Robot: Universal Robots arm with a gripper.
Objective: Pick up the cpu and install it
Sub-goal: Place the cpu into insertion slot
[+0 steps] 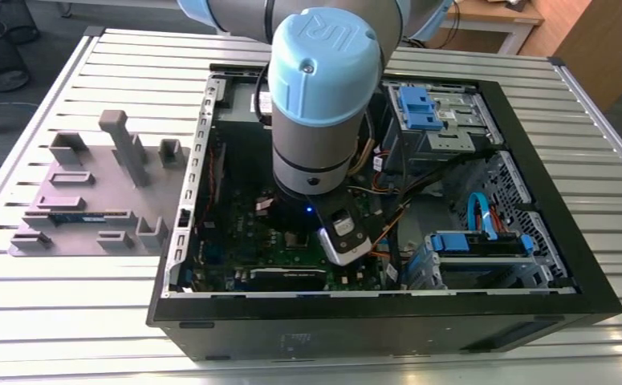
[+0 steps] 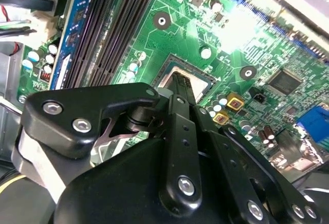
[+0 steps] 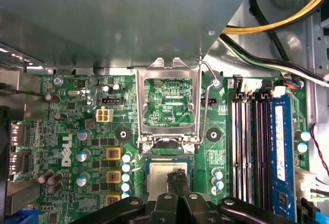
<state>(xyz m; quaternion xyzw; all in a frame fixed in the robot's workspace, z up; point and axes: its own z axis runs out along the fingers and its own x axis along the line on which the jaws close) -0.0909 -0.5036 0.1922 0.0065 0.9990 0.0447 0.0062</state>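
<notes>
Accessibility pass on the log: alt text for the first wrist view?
The gripper, jaws together, sits over the silvery cpu lying in a green motherboard's socket. The socket's metal frame stands open beside it; memory slots run alongside.

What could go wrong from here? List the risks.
1. The pincer is right over the cpu in the socket; if the chip lies askew, pressing could harm the contacts.
2. The frame stands open beside the socket, with its lever; the pincer might catch either.
3. In the exterior view, cables run close to the arm and could snag.
</notes>
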